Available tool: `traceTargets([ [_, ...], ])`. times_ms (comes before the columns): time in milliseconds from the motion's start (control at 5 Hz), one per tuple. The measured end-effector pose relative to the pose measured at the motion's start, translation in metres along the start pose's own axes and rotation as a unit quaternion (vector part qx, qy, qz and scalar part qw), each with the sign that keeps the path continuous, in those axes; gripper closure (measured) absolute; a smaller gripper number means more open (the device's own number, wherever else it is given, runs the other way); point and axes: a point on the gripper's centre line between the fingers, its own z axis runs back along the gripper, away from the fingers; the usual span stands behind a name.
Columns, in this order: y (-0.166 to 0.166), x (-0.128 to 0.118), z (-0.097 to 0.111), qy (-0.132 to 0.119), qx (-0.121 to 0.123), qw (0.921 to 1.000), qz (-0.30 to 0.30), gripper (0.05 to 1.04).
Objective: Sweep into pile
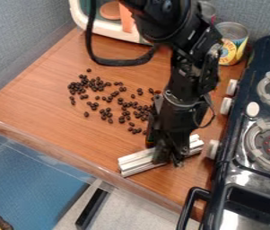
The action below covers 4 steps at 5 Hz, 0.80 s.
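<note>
The black gripper (168, 157) hangs low over the front right of the wooden counter, half open over a silver-white ribbed bar (138, 161). The bar lies at a slant close to the counter's front edge, its two ends showing on either side of the gripper. Dark round beans (106, 99) are scattered over the middle of the counter, behind and to the left of the bar. The arm hides part of the counter at the right of the beans.
The toy stove (239, 157) with knobs and a handle stands along the right. Behind are a can (232, 42) and a white-framed toy appliance (104, 28). The counter's front edge (59, 145) runs diagonally below the beans, and a grey wall (20, 40) borders the left.
</note>
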Motion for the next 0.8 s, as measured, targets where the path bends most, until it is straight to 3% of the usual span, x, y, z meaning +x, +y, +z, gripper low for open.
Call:
traceTargets([
  [400, 0.000, 0.001, 0.000, 0.007, 0.005, 0.9999, -0.006, 0.745],
  [800, 0.028, 0.011, 0.000, -0.003, 0.006, 0.9994, 0.034, 0.745],
])
